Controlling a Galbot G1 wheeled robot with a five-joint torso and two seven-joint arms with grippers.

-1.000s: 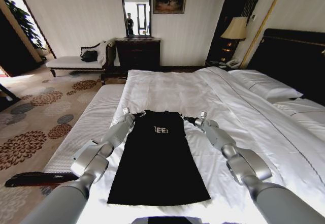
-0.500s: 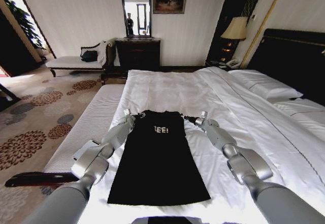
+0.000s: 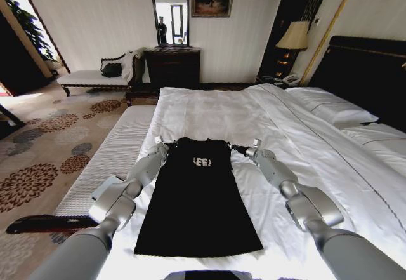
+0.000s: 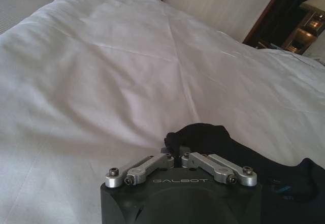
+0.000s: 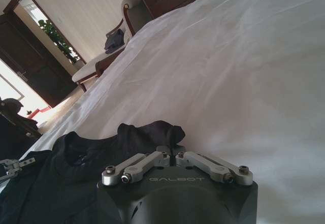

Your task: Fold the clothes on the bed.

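The clothes, a black T-shirt [image 3: 196, 204] with white lettering, lie flat on the bed [image 3: 209, 108]. My left gripper [image 3: 166, 144] is shut on the shirt's far left shoulder corner. My right gripper [image 3: 235, 146] is shut on the far right shoulder corner. In the left wrist view the left gripper [image 4: 175, 155] pinches a bunched black fold of the T-shirt [image 4: 203, 135]. The right wrist view has the right gripper [image 5: 170, 153] closed on a similar fold of the T-shirt [image 5: 76, 173] just above the sheet.
A white-cushioned bench [image 3: 114, 153] runs along the bed's left side. Pillows [image 3: 330, 108] and a dark headboard [image 3: 374, 70] are at the right. A dresser [image 3: 172, 64], a lamp [image 3: 293, 35] and a chaise [image 3: 95, 77] stand by the far wall. White sheet lies beyond the shirt.
The right gripper and the shirt's right shoulder have shifted very slightly to the right; otherwise nothing has moved.
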